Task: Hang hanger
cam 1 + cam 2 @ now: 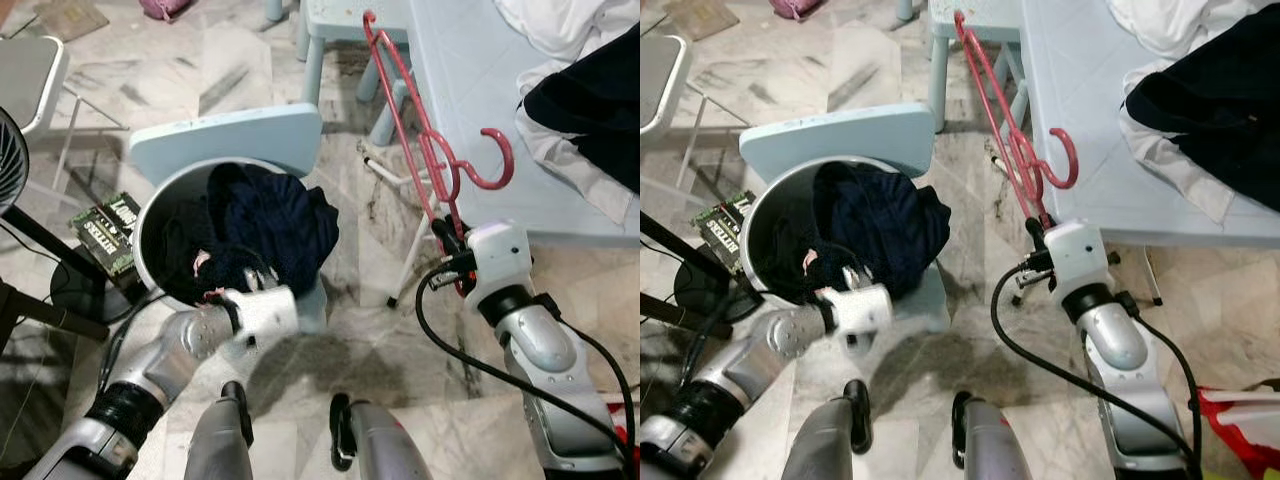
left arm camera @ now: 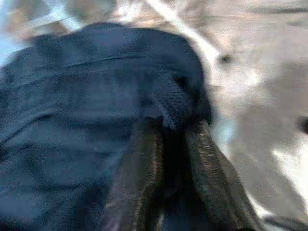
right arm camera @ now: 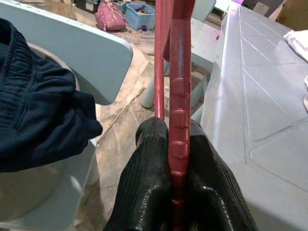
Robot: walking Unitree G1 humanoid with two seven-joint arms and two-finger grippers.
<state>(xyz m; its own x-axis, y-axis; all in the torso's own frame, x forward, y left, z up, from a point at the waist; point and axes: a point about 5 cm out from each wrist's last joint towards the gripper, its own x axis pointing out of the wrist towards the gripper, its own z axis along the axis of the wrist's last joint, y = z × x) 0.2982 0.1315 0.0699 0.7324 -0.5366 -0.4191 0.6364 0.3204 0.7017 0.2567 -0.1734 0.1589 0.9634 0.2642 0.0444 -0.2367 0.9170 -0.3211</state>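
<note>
Left eye view puts the right hand (image 1: 452, 238) at about 3 o'clock, just in front of the pale blue counter (image 1: 470, 110). Its two black fingers (image 3: 149, 163) are clamped together on the shaft of a pink hanger (image 1: 415, 120). The hanger slants up and away from the hand toward 12 o'clock, its long bar passing beside the counter's near edge and ending near a small blue stool (image 1: 335, 25). Its hook (image 1: 492, 160) curls out toward 3 o'clock over the counter edge, not caught on anything.

The left hand (image 2: 168, 159) reaches toward 9 o'clock into a round white basket (image 1: 150, 215) holding dark navy clothes (image 1: 270, 225). In the blurred left wrist view its fingers are close together with dark cloth pinched between them.

The basket rests on a light blue chair (image 1: 230, 135). Dark and white clothes (image 1: 590, 90) lie on the counter at 2 o'clock. A fan (image 1: 12, 165) stands at 9 o'clock on the marble floor (image 1: 170, 70).
</note>
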